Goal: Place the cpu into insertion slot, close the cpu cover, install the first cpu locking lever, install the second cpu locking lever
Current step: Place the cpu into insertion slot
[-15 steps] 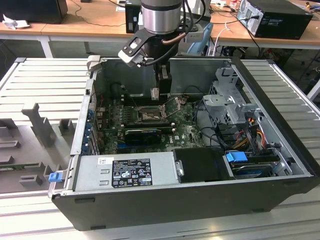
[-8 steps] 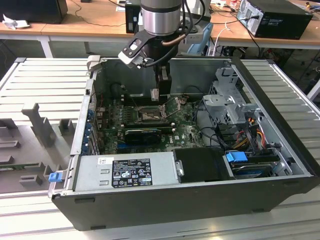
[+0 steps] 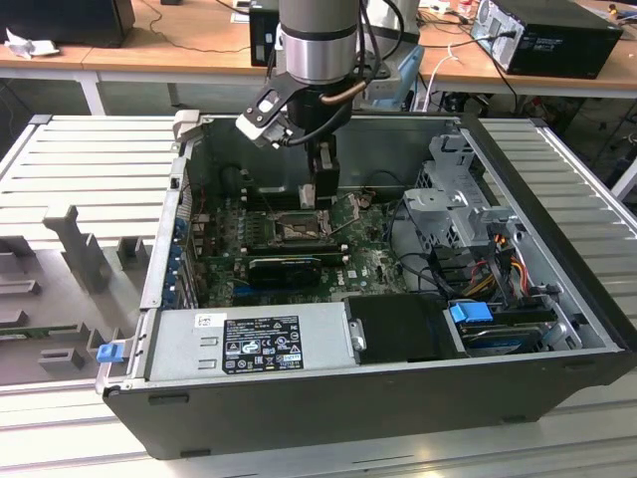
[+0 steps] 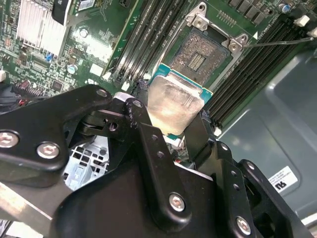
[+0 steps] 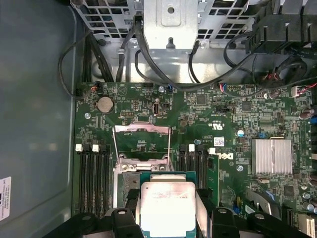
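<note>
Black sheet-metal computer case (image 3: 398, 398) lies open-sided on the pale ribbed counter (image 3: 100, 159), which lets the arm reach in from above. The jaws hang inside it over the green motherboard (image 5: 208, 114). Just ahead of and below the jaws, the dark, square, silvery-rimmed insertion slot (image 4: 200, 54) sits empty. Its thin silver hinged cpu cover (image 5: 142, 129) stands raised beyond, leaving the way in free. The jaws are clamped on opposite edges of the small square silver-topped cpu (image 4: 176, 106), held flat and not yet seated.
</note>
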Controlling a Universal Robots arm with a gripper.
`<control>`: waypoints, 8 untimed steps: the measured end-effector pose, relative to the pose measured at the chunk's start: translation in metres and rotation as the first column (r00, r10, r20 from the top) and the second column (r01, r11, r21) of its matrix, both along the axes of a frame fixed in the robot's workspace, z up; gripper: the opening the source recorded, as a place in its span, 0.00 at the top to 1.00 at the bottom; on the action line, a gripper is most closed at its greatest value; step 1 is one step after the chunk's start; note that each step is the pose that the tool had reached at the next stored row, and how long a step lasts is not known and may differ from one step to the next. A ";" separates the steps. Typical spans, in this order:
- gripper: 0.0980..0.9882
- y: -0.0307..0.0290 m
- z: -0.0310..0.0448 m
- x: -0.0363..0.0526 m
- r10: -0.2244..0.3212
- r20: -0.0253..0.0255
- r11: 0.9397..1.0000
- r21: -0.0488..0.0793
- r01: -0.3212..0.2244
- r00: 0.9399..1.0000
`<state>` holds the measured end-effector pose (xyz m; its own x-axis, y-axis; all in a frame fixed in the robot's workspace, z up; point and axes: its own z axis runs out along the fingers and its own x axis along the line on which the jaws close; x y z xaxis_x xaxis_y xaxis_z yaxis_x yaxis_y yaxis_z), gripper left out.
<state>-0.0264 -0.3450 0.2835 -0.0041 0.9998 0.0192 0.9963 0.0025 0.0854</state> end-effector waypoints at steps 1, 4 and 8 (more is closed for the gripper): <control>0.51 0.0000 -0.0012 0.0000 0.000 0.000 1.000 0.000 0.000 1.000; 0.51 0.0000 -0.0039 -0.0001 -0.026 0.000 1.000 0.000 0.026 1.000; 0.51 0.0001 -0.0050 -0.0001 -0.059 0.000 0.998 0.000 0.059 0.998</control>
